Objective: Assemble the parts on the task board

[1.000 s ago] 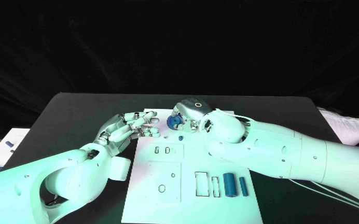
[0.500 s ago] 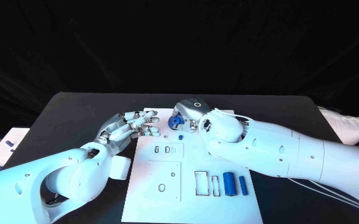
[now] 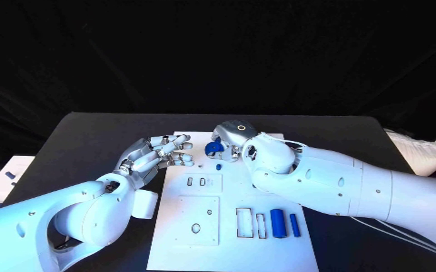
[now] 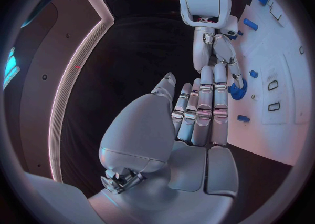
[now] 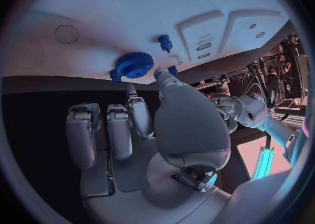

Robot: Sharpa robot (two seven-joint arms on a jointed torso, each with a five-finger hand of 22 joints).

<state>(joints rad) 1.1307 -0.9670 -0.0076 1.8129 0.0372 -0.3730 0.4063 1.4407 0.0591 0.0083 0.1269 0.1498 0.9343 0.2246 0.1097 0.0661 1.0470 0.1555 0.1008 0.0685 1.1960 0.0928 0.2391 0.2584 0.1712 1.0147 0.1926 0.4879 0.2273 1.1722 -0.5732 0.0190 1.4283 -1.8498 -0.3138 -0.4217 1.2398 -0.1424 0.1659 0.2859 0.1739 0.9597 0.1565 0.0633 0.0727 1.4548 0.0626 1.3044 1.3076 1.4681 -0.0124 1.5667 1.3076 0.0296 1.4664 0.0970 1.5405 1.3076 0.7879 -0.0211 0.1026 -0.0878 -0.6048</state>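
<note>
Task board (no legible writing) — blue gear beside right hand.

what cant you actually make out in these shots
- Whether the right hand grips the blue gear: in the head view the hand covers part of it, and the right wrist view leaves contact unclear.
- Far end of the task board: both hands cover it in the head view.
- Small blue peg: too small to tell if it stands in a hole.
</note>
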